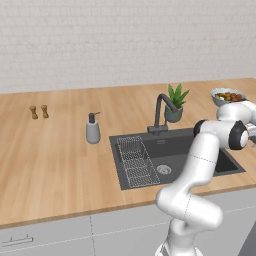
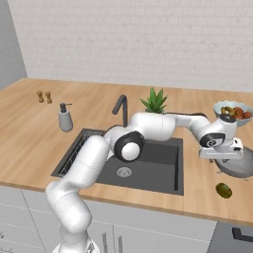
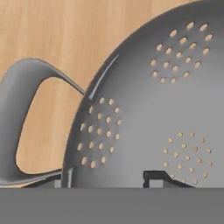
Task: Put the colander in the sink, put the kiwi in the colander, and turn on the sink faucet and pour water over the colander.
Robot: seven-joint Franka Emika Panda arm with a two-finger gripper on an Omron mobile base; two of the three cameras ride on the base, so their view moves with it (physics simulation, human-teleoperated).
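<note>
Step one, likely: hand [image 2: 221,154] down at the colander [image 2: 239,165] rim, fingers straddling it; clamped or not, cannot tell. Next: lift toward sink [image 2: 158,170]

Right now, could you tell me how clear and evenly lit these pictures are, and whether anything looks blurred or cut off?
Left base view: soft, even light, slightly blurry; the fruit bowl is small and indistinct. Right base view: the same flat light, and the colander is cut by the frame edge beside the kiwi. Hand view: very close, sharp perforations, a bright sheen streak on the colander wall.
</note>
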